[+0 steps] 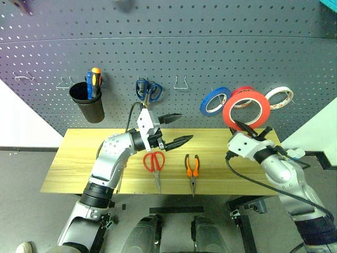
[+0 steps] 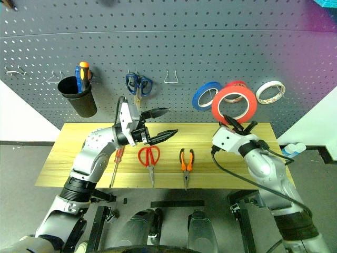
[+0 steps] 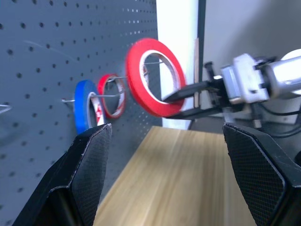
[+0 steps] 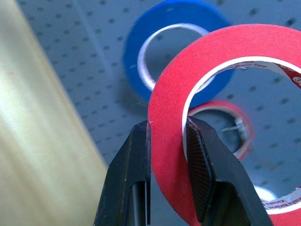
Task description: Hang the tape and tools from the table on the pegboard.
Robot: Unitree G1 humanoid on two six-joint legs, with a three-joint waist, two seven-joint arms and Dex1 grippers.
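Behind both arms, the dark grey pegboard fills the wall, and below them lies the light wooden table.

Held up in front of the pegboard, the large red tape stands on edge in the right gripper. Its two black fingers are clamped on the ring's lower band, one on the outer red face and one on the pale inner edge. Just beyond the gripper hang a blue roll, a smaller red roll and a white roll.

The tape looks light and stiff enough to hold its round shape, though its smooth sides could let it swivel between the fingers. Gripping the bottom band seems right, since it leaves the open centre free to slip over a hook.

The left gripper hovers with its fingers spread wide and holds nothing. Beneath it on the table lie the red-handled scissors. The orange-and-black pliers are a little beyond its fingertips. Both look rigid and heavier than the tape; the scissors' handle loops suit hooks. The slim screwdriver lies under the forearm, thin and likely to roll.
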